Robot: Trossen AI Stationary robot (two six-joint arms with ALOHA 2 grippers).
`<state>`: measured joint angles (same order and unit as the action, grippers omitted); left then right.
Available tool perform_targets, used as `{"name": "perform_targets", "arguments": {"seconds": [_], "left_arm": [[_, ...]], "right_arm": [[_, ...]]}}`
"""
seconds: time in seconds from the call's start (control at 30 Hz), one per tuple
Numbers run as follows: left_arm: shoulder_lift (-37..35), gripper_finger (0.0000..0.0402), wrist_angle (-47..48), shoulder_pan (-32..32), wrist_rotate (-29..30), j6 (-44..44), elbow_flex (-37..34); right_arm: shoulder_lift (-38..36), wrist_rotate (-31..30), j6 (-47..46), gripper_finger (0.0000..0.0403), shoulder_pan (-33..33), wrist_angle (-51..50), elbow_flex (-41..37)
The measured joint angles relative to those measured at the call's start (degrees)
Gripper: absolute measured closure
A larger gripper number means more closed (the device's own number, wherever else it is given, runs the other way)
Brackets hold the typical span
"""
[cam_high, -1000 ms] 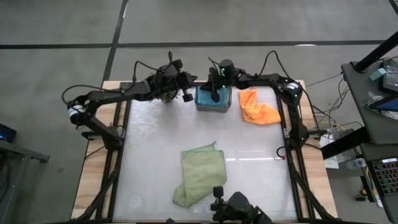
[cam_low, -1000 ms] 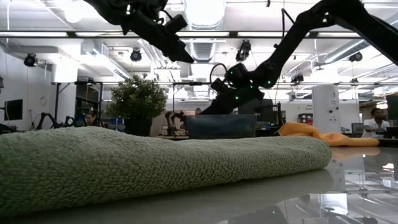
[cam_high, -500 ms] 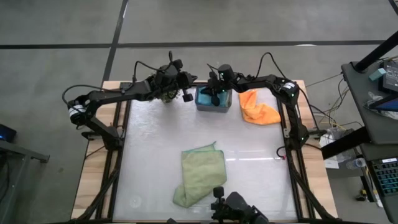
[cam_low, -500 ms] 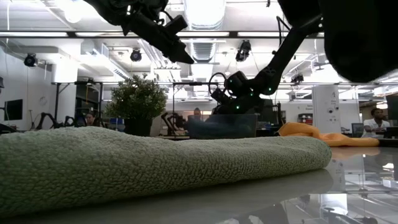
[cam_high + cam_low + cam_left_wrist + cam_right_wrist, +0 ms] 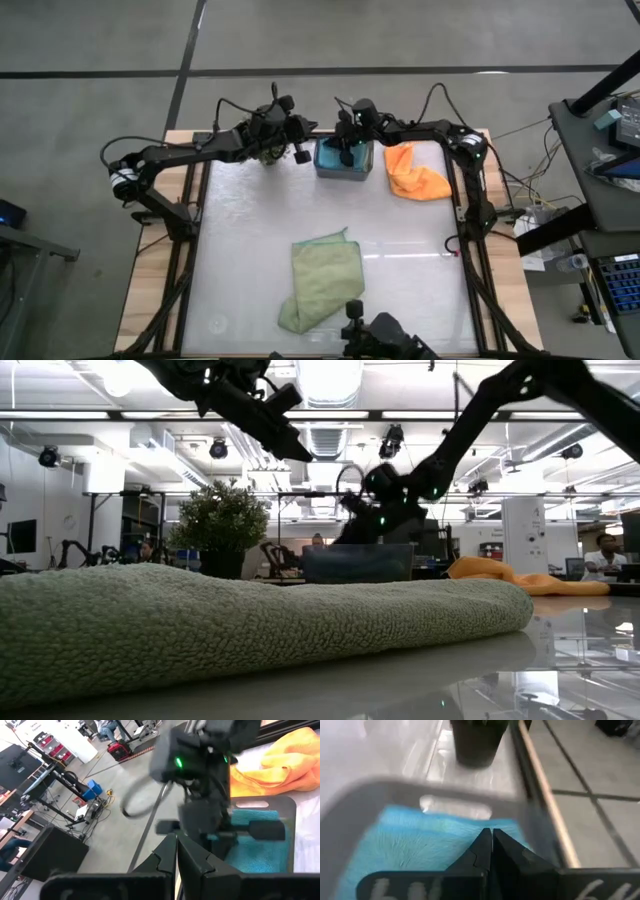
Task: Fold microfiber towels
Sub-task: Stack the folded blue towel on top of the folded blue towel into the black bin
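Here no writing reads; right claw (image 5: 490, 847) closed above teal towel (image 5: 420, 847).

No text, label, brand or number can be read anywhere — the pale marks on the right gripper's (image 5: 491, 840) housing, at six o'clock in its wrist view, stay illegible.

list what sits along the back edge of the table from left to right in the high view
potted plant under the left claw → grey bin with a teal towel inside, right claw over it → orange towel
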<state>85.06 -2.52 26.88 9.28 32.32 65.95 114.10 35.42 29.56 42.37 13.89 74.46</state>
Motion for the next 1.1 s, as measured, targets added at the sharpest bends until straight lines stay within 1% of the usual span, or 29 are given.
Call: {"name": "perform_targets", "arguments": {"seconds": [0.1,0.23,0.3,0.37,0.47,0.53,0.83,1.0,1.1], "left_arm": [[0.0,0.0402,0.0,-0.4,0.0,0.0,0.0],[0.0,0.0402,0.0,-1.7,0.0,0.0,0.0],[0.0,0.0402,0.2,-2.4,0.0,0.0,0.0],[-0.2,0.0402,1.0,-3.2,0.0,0.0,0.0],[-0.8,0.0402,2.1,-4.3,0.0,0.0,0.0],[-1.2,0.0402,2.8,-4.9,0.1,0.0,0.0],[-2.7,0.0402,5.2,-6.5,0.3,0.0,0.0],[-3.7,0.0402,6.3,-7.1,0.4,0.0,0.1],[-3.9,0.0402,6.6,-7.1,0.5,0.0,0.1]], "right_arm": [[-4.0,0.1,0.0,0.0392,-0.1,-3.3,0.0],[-9.1,0.0,0.0,0.0392,-0.1,-10.7,0.0],[-11.2,-2.7,0.4,0.0392,-0.1,-15.4,0.0],[-12.5,-6.9,1.7,0.0392,-0.1,-20.5,0.0],[-12.8,-13.0,3.0,0.0392,-0.1,-27.4,-0.1],[-12.7,-15.7,3.1,0.0392,-0.1,-30.4,-0.3],[-10.4,-17.3,2.5,0.0392,-0.1,-31.7,-0.5],[-13.1,-20.2,1.9,0.0392,-0.1,-33.8,1.0],[-15.7,-24.4,2.2,0.0392,-0.1,-34.8,1.4]]}}
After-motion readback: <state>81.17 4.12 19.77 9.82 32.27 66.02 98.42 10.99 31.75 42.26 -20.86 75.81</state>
